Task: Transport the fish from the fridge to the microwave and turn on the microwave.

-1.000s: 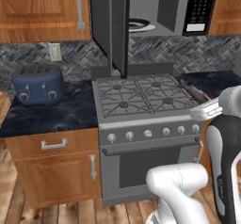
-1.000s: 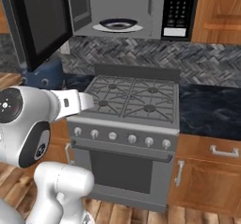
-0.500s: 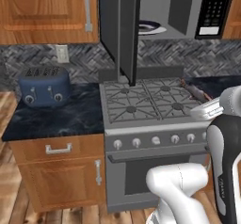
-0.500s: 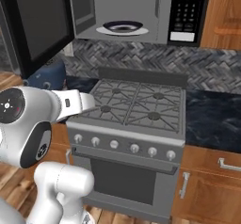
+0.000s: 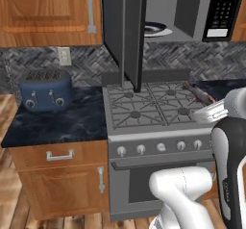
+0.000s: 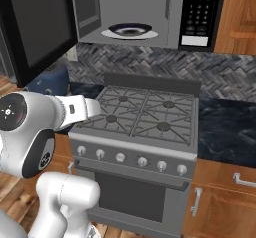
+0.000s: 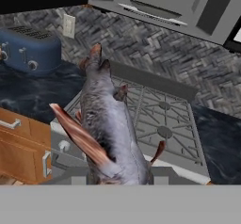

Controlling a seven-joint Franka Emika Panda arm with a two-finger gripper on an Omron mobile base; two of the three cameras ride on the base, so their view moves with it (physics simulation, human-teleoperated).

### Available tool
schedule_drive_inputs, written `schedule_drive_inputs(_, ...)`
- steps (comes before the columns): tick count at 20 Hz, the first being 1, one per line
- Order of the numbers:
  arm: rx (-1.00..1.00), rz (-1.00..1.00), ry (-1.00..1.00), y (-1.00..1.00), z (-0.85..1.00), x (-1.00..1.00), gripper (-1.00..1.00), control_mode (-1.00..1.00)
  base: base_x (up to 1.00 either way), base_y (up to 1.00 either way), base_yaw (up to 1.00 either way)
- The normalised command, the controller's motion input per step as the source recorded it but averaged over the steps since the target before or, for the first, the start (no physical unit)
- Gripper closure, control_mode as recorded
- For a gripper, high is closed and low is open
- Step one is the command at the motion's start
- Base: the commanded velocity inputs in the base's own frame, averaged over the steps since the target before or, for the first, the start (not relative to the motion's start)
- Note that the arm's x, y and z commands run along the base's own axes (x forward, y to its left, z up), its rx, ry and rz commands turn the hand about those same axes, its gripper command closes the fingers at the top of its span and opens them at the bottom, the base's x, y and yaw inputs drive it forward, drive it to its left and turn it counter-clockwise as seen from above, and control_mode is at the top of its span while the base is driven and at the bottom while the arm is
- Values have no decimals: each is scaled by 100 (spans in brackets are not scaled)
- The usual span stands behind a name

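Grey-brown and pink-tinged, the fish (image 7: pixel 109 129) fills the middle of my hand view, rising from the bottom edge toward the upper centre, its fins reddish. It sits right at my gripper, whose finger tips are hidden behind it, so it looks clamped between them, though I cannot see the contact itself. In the left base view the fish (image 5: pixel 198 93) shows as a thin dark shape at the right of the frame, above the stove's (image 5: pixel 153 108) right edge, just past the end of my white arm. The microwave (image 6: pixel 150 12) hangs at the top of the right base view with its door (image 6: pixel 37 27) swung wide open to the upper left. Inside it lies a round plate (image 6: pixel 130 30) with a dark middle. Its black control panel (image 6: pixel 198 12) with white markings stands at the upper right. Below is the grey stove with four burners and a row of knobs. A blue toaster (image 5: pixel 45 89) sits on the dark counter (image 5: pixel 57 120) at the left of the left base view, beneath a wooden cupboard (image 5: pixel 45 11).
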Motion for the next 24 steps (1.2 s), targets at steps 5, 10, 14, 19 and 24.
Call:
schedule_drive_inputs(5, 0, 0, 0, 0, 0, 0, 100, 100, 10, -11, -1)
schedule_drive_inputs(10, 0, 0, 0, 0, 0, 0, 100, 100, 24, -11, -3)
schedule_drive_inputs(14, 0, 0, 0, 0, 0, 0, 100, 100, 38, -13, -4)
schedule_drive_inputs(19, 0, 0, 0, 0, 0, 0, 100, 100, 46, -15, -2)
schedule_drive_inputs(24, 0, 0, 0, 0, 0, 0, 100, 100, 47, -17, 0)
